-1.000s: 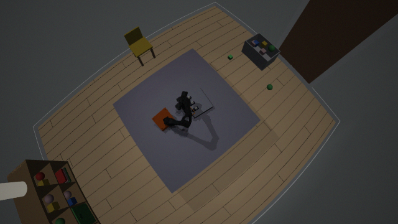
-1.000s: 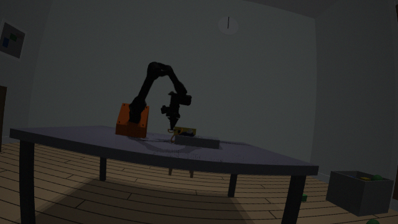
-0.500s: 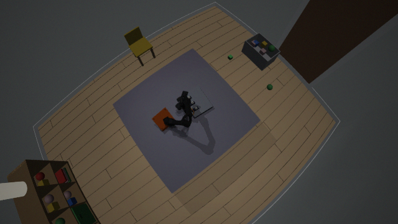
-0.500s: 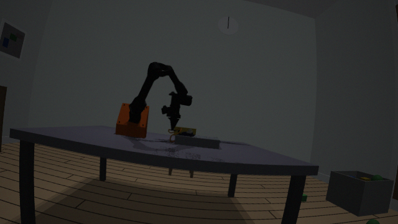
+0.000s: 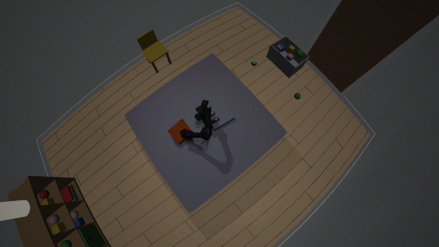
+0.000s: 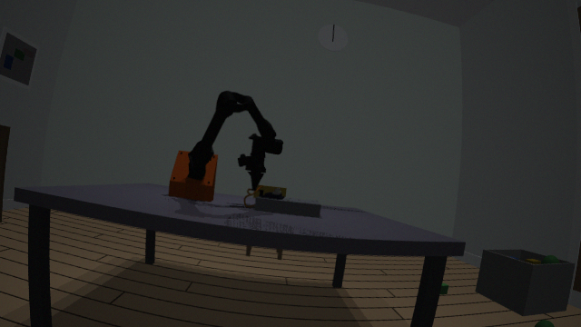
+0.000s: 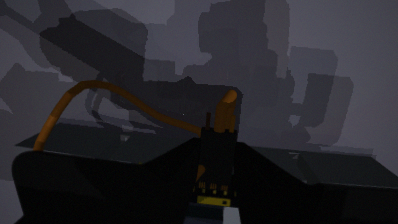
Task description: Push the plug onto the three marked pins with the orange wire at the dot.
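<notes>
My gripper points down and is shut on the black plug, whose orange leads leave its far end. In the wrist view the plug's lower end is just above several short pins; I cannot tell whether they touch. A yellow band with a dark dot at its right end lies just below these pins. The orange lead arcs out to the left of the plug. The grey holder is beside the gripper in the exterior view. The servo is not clearly visible.
A dark grey strip runs across behind the fingers in the wrist view. A yellow part stands above the holder. The arm's orange base is on the purple-grey table. The scene is dim.
</notes>
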Tool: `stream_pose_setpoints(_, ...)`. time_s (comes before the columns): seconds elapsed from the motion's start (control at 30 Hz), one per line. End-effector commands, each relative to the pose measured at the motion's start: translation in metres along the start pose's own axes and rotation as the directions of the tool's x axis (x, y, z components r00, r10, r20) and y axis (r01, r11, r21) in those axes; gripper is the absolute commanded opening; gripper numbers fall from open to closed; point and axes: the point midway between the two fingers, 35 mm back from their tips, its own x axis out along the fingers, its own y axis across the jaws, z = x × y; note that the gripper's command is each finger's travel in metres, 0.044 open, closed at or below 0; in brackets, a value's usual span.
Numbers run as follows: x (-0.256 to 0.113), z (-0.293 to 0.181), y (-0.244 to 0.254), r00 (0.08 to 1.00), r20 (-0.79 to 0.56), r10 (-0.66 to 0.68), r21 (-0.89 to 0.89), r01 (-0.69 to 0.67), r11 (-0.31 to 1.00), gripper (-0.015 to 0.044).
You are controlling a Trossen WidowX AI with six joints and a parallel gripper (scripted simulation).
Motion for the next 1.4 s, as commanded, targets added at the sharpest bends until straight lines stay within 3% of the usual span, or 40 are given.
stream_pose_setpoints(0.0,-0.001,-0.006,0.001,1.0,-0.007,0.002,0.002,-0.002,1.0,0.0)
stream_pose_setpoints(0.23,-0.002,-0.009,0.0,1.0,-0.007,0.003,0.003,-0.003,1.0,0.0)
stream_pose_setpoints(0.53,0.001,-0.006,-0.001,1.0,-0.007,0.002,0.002,-0.002,1.0,0.0236)
stream_pose_setpoints(0.8,-0.057,-0.005,-0.002,1.0,-0.006,0.001,0.002,-0.001,1.0,0.044)
stream_pose_setpoints(1.37,-0.057,-0.005,-0.002,1.0,-0.006,0.001,0.002,-0.001,1.0,0.044)
